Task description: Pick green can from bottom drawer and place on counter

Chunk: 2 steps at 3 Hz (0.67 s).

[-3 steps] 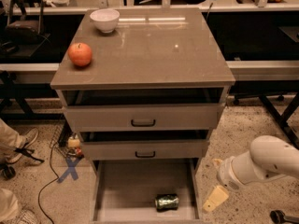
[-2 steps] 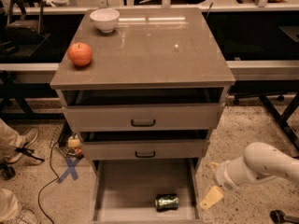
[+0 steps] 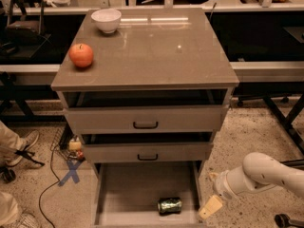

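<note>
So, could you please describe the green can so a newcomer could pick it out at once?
Start at the grey cabinet under the glossy counter; its bottom drawer is pulled open. The green can lies on its side, front right, alone inside, with the robot's hand just outside the right wall. It is shiny green, unlike the red apple and white bowl up top.

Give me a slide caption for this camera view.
Small shiny green can lies in the open grey bottom drawer; the robot's pincer hangs outside its right wall.

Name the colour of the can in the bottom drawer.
Shiny green can, camera view; the gripper sits outside the bottom drawer, beside it.
</note>
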Available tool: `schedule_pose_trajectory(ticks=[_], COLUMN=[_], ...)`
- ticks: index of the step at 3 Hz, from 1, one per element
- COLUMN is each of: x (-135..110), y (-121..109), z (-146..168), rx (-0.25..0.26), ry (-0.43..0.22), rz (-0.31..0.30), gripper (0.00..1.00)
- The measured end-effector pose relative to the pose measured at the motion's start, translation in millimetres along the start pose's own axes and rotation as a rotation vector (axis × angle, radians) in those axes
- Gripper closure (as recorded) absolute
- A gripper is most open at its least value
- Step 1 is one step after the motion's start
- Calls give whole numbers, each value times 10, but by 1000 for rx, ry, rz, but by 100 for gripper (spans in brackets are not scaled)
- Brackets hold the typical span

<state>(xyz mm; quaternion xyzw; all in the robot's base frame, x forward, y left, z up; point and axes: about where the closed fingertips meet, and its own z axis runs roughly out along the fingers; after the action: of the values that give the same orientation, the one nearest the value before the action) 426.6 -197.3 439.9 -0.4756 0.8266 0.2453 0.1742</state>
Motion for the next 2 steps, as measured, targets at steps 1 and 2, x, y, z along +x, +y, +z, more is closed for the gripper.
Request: schedule_pose_trajectory(ticks=[1, 2], x=[-46, 43], y=[-174, -386], z=[233, 997], rx=[5, -58], ry=[-36, -100], rz=[-69, -214], gripper=[0, 0])
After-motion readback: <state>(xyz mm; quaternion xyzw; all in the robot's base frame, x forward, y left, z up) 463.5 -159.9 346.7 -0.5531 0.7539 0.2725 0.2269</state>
